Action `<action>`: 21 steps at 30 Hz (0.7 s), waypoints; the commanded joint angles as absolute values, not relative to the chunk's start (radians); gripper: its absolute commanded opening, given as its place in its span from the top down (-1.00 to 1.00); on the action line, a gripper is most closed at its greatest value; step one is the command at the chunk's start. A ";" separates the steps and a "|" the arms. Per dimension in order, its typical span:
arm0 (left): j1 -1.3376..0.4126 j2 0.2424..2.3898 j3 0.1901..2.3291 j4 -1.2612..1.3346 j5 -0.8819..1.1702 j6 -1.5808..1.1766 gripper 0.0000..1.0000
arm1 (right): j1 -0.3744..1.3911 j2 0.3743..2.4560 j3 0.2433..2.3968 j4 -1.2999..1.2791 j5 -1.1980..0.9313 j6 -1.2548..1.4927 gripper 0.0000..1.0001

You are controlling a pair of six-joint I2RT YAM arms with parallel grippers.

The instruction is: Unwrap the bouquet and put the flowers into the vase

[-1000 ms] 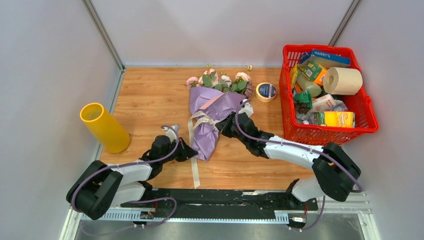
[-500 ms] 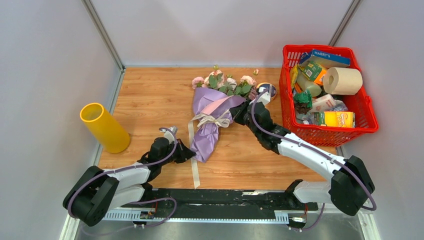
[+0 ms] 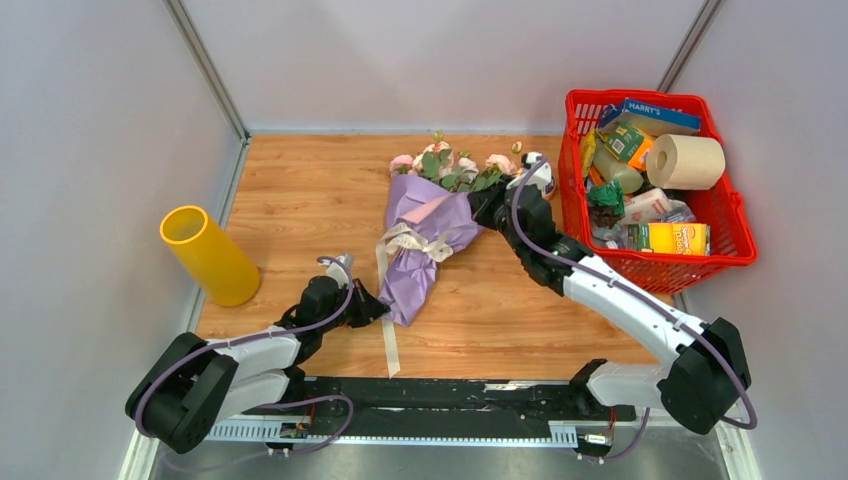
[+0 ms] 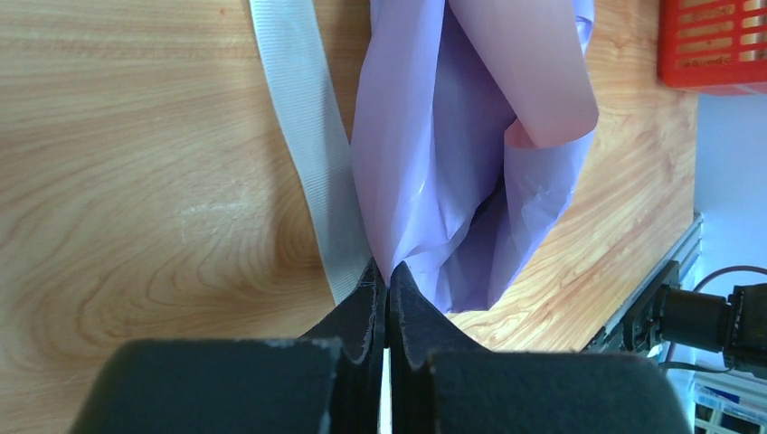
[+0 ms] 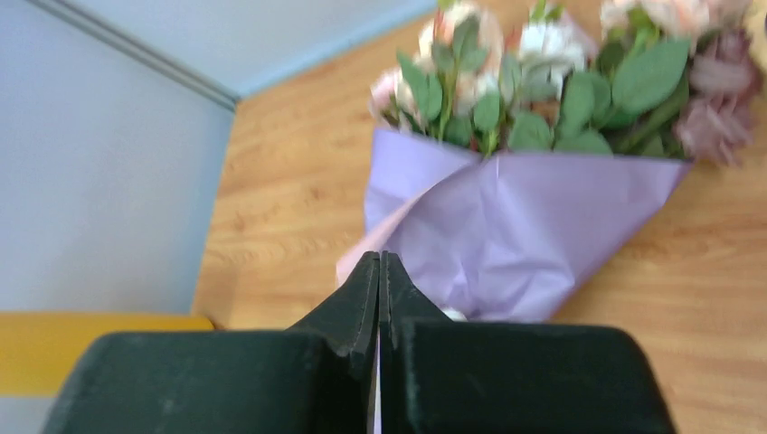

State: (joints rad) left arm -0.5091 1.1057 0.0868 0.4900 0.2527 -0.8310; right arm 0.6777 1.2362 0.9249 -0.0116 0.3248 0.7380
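Observation:
The bouquet [image 3: 425, 250] lies on the wooden table, a lilac paper cone with its narrow end toward me. Pink flowers [image 3: 450, 165] and green leaves stick out at the far end. A cream ribbon bow [image 3: 412, 240] is tied round the cone, and its tail [image 4: 303, 136] trails over the wood. My left gripper [image 3: 378, 305] [image 4: 389, 269] is shut on the cone's narrow end. At the cone's upper right edge, my right gripper [image 3: 478, 212] [image 5: 380, 258] is shut, raised above the paper. The yellow vase [image 3: 210, 255] stands upright at the left wall.
A red basket [image 3: 650, 272] full of groceries, with a beige paper roll [image 3: 685, 160], stands at the right. A tape roll [image 3: 543, 175] lies beside it, partly hidden behind the right arm. Grey walls close in on the left, back and right.
My right gripper has moved away from me and to the right. The bouquet's flower end has swung right with it. The left gripper has kept its hold on the narrow end.

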 commanded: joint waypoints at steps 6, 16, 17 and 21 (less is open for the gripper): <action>-0.508 1.094 0.063 0.439 0.190 -0.816 1.00 | 0.632 1.278 1.144 0.051 0.383 0.677 1.00; -0.517 1.023 0.026 0.488 0.216 -0.848 1.00 | 0.640 1.341 1.042 0.026 0.017 0.734 0.51; -0.522 1.019 0.014 0.509 0.215 -0.854 1.00 | 0.649 1.348 0.994 0.035 -0.038 0.764 0.38; -0.534 0.983 0.009 0.520 0.216 -0.859 1.00 | 0.713 1.419 0.910 0.073 -0.086 0.821 0.21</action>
State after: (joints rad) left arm -0.5220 1.0161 0.0559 0.4625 0.2249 -0.8471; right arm 0.6556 1.3609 0.9661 0.0288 0.0280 0.7391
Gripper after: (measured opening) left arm 0.009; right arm 0.362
